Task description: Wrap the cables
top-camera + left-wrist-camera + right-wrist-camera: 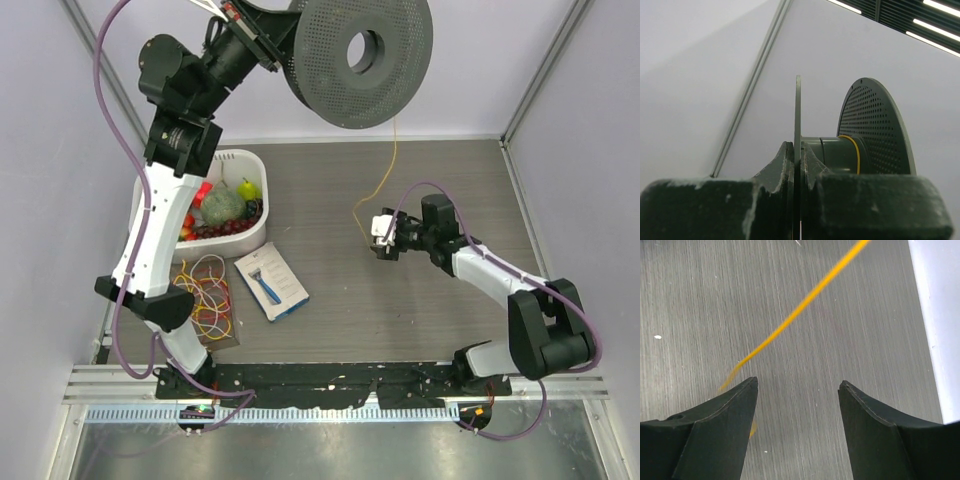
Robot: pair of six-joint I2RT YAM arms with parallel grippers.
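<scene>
The dark grey perforated spool [360,55] is held high in the air at the back, above the table. My left gripper [268,42] is shut on the edge of one thin flange [798,115]; the hub carries a turn of yellow wire [856,152]. The thread-thin yellow-orange wire [388,165] hangs from the spool down to the table and ends near my right gripper [377,242]. In the right wrist view the right gripper [797,385] is open and low over the table. The wire [805,302] runs diagonally ahead of it and passes behind the left fingertip [747,390].
A white basket [255,165] of fruit and vegetables stands at the left. A packaged blue razor [271,282] lies in front of it. A tangle of yellow and red bands [205,298] lies by the left arm's base. Enclosure walls stand on the left, back and right.
</scene>
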